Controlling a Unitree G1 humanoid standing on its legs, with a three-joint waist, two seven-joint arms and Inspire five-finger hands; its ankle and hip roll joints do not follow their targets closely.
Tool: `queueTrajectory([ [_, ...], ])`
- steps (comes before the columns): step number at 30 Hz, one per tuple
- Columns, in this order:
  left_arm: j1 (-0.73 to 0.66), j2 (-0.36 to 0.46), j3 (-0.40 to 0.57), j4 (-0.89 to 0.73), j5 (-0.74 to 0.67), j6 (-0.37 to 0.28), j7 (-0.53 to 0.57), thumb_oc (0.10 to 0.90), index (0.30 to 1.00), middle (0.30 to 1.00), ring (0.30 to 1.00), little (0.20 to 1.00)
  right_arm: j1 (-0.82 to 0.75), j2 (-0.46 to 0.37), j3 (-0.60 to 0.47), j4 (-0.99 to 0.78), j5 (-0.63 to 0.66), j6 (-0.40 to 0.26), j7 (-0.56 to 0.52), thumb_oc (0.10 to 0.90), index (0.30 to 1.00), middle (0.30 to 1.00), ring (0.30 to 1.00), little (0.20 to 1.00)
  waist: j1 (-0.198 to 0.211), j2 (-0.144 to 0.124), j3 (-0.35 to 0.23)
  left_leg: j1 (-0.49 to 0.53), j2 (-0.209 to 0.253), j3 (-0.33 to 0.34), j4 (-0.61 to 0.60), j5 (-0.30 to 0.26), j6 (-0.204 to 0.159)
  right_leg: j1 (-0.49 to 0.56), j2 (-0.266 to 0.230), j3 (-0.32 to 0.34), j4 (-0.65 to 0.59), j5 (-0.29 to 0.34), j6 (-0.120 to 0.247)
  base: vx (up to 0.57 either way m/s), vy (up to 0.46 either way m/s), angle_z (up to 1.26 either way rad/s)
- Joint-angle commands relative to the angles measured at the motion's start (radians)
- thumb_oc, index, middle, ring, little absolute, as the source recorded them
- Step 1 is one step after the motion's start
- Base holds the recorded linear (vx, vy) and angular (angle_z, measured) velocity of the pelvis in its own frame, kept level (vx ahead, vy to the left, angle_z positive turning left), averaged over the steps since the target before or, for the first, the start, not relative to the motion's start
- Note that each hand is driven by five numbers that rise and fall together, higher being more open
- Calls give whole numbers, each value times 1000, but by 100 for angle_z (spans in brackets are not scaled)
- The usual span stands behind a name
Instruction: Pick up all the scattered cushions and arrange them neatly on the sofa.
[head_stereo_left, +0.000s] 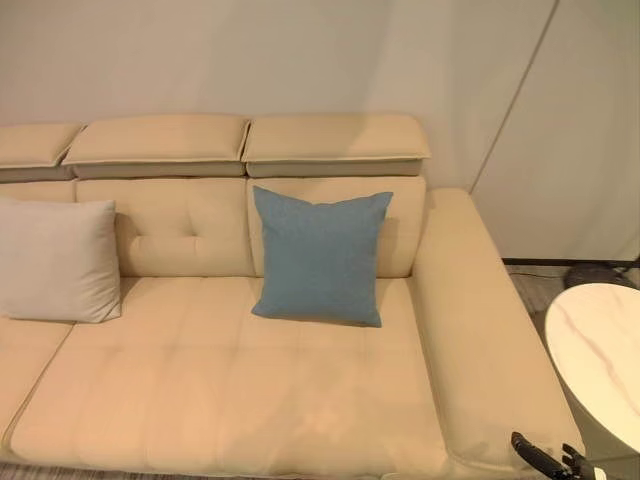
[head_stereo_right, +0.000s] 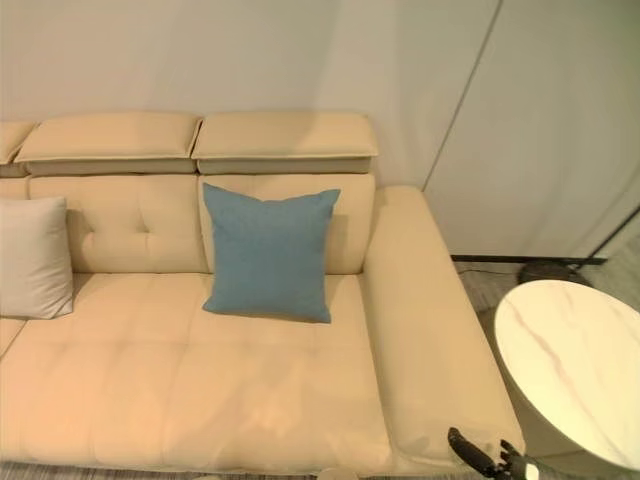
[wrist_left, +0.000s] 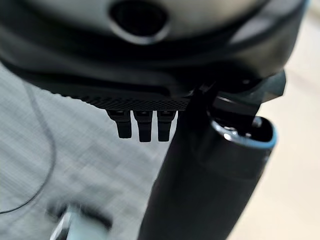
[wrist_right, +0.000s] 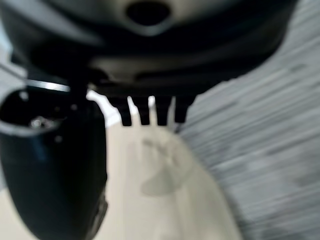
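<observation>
Up and left of your right hand (head_stereo_left: 545, 460), the blue cushion (head_stereo_left: 320, 255) leans upright on the sofa (head_stereo_left: 250, 380); both hands' (wrist_left: 142, 125) fingers hang straight, holding nothing.

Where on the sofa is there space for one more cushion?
The seat in front of the blue cushion and grey cushion is bare. There is also a gap at the backrest between them. The blue cushion's spot beside the sofa armrest is taken. The round table is bare.

Warm even indoor light, soft shadows behind cushions on the sofa (head_stereo_left: 230, 390), wrist views blurred
</observation>
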Motion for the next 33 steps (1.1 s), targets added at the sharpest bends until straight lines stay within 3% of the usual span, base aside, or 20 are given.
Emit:
queueTrajectory([
  [1, 34, 3, -34, -17, 85, -11, 21, 800, 900, 900, 900, 900, -29, -32, -21, 36, 52, -15, -38, 800, 900, 900, 900, 900, -32, 11, -35, 229, 49, -6, -339, 12, 102, -208, -4, 123, 66, -28, 103, -563, 452, 0],
  [3, -7, -9, -90, -12, 119, -12, 45, 800, 900, 900, 900, 900, -27, 13, -17, 48, 80, -5, -34, 800, 900, 900, 900, 900, -43, -25, -20, 219, -25, 4, -398, -87, 122, -213, -85, 135, -4, 34, 126, -501, 385, 6],
  [4, -21, -19, -112, -14, 143, -10, 52, 800, 900, 900, 900, 900, -28, 26, -22, 83, 89, 2, -35, 800, 900, 900, 900, 900, -40, -22, -8, 229, -35, 16, -434, -107, 129, -211, -110, 121, -44, 38, 131, -490, 379, 17],
  [5, -34, -25, -128, -16, 148, -7, 59, 800, 900, 900, 900, 900, -31, 42, -17, 100, 99, 0, -43, 800, 900, 900, 900, 900, -44, -31, 10, 224, -53, 25, -449, -93, 134, -224, -140, 112, -71, 77, 133, -340, 248, 9],
  [6, -35, -24, -129, -16, 148, -7, 60, 800, 900, 900, 900, 900, -33, 42, -17, 101, 99, -1, -43, 800, 900, 900, 900, 900, -44, -33, 12, 225, -56, 25, -449, -92, 135, -221, -143, 113, -76, 81, 134, -655, 333, 19],
  [7, -57, -33, -161, -34, 146, -9, 62, 800, 900, 900, 900, 900, -70, 49, 2, 160, 122, 2, -58, 800, 900, 900, 900, 900, -34, -15, 57, 186, -64, 65, -450, -60, 152, -245, -134, 25, -57, 42, 109, -660, 302, 20],
  [9, -61, -31, -182, -48, 135, -9, 54, 800, 900, 900, 900, 900, -82, 64, 22, 206, 134, 7, -55, 800, 900, 900, 900, 900, -17, -2, 79, 142, -79, 91, -456, -22, 169, -218, -98, -41, 17, -24, 85, -691, 309, 16],
  [11, -55, -18, -200, -48, 140, -11, 54, 800, 900, 900, 900, 900, -95, 63, 37, 285, 143, 12, -48, 800, 900, 900, 900, 900, 9, 1, 73, 86, -103, 117, -470, 33, 197, -170, -38, -57, 136, -80, 66, -599, 274, -80],
  [12, -50, -6, -201, -47, 139, -8, 50, 800, 900, 900, 900, 900, -95, 65, 48, 331, 146, 16, -40, 800, 900, 900, 900, 900, 39, 3, 49, 44, -116, 150, -478, 69, 222, -94, 24, -70, 232, -159, 43, -492, 226, -121],
  [13, -50, -6, -201, -47, 139, -8, 50, 800, 900, 900, 900, 900, -95, 66, 48, 331, 146, 16, -39, 800, 900, 900, 900, 900, 41, 2, 48, 42, -117, 152, -480, 72, 222, -97, 23, -68, 231, -157, 43, -430, 163, -138],
  [15, -41, 11, -184, -46, 130, -4, 49, 800, 900, 900, 900, 900, -96, 64, 62, 382, 138, 22, -30, 800, 900, 900, 900, 900, 74, -1, 23, 5, -111, 196, -475, 100, 236, -11, 62, -84, 297, -226, 28, -358, 43, -88],
  [16, -35, 18, -158, -47, 102, -5, 50, 800, 900, 900, 900, 900, -101, 74, 83, 423, 113, 39, -29, 800, 900, 900, 900, 900, 112, -17, -5, -40, -115, 239, -457, 115, 243, 97, 72, -97, 270, -251, 24, -405, -14, -69],
  [18, -30, 18, -131, -38, 68, 0, 48, 800, 900, 900, 900, 900, -98, 87, 83, 438, 130, 42, -27, 800, 900, 900, 900, 900, 143, -36, -34, -67, -118, 254, -461, 127, 244, 150, 91, -65, 188, -272, 15, -256, -81, -170],
  [22, -34, 3, -88, -3, 18, -2, 61, 800, 900, 900, 900, 900, -109, 103, 106, 446, 149, 44, -17, 800, 900, 900, 900, 900, 150, -42, -50, -86, -102, 291, -475, 155, 221, 166, 100, -18, 22, -264, 6, -137, -89, -92],
  [33, -71, -34, -133, -17, -11, -3, 45, 800, 900, 900, 900, 900, -94, 118, 128, 463, 166, 44, -11, 800, 900, 900, 900, 900, 118, -28, -66, -20, -98, 288, -608, 227, 190, 188, 117, -45, -73, -209, 0, -39, -54, 4],
])
